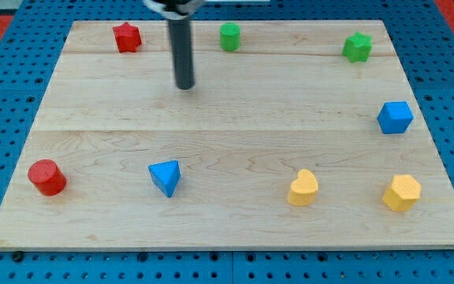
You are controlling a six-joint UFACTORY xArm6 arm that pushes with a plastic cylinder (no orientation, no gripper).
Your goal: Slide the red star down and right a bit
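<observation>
The red star (127, 37) lies near the top left corner of the wooden board (227, 150). My tip (184, 86) is on the board, below and to the right of the red star, with a clear gap between them. The green cylinder (229, 36) is up and to the right of the tip. The rod comes down from the view's top edge.
A green star (357, 47) lies at the top right and a blue cube (395, 117) at the right. A red cylinder (47, 177), a blue triangle (165, 177), a yellow heart (303, 188) and a yellow hexagon (401, 192) lie along the bottom.
</observation>
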